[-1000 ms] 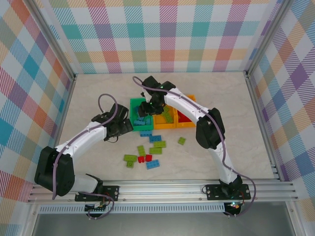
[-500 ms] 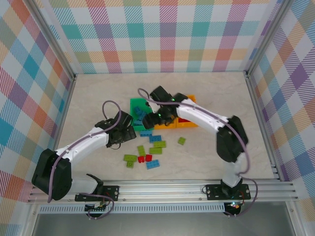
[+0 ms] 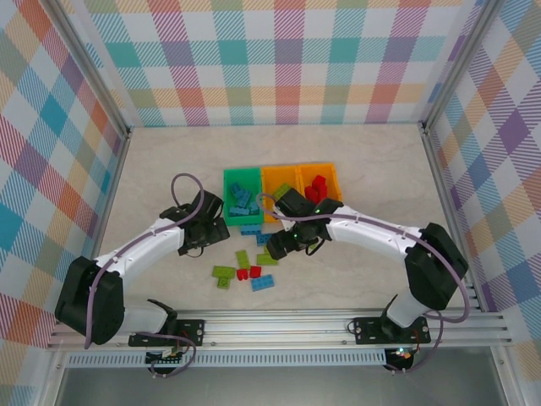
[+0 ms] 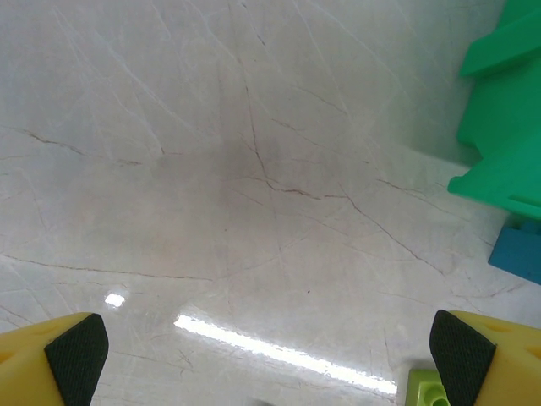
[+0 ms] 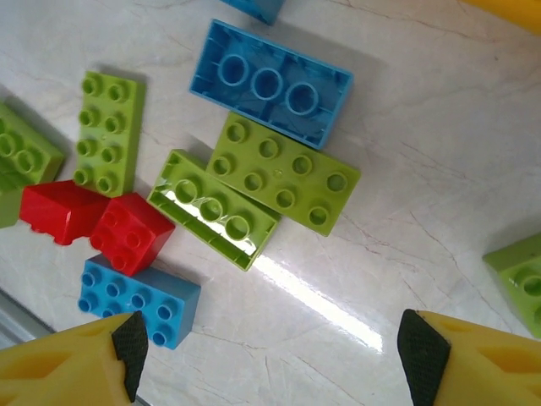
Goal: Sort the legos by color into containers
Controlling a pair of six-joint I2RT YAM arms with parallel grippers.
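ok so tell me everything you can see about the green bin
The green bin is a small open-topped rectangular container of glossy plastic, standing upright on the table, leftmost in a row of three, its side set against an orange bin. Several blue bricks lie inside it; another blue brick lies just outside its near edge.

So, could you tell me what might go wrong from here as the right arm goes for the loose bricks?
1. The open right tool hangs over two lime bricks lying side by side next to an upside-down blue brick; closing there could catch two colours at once.
2. The open left tool sits close beside the green bin, so a careless move might nudge it.
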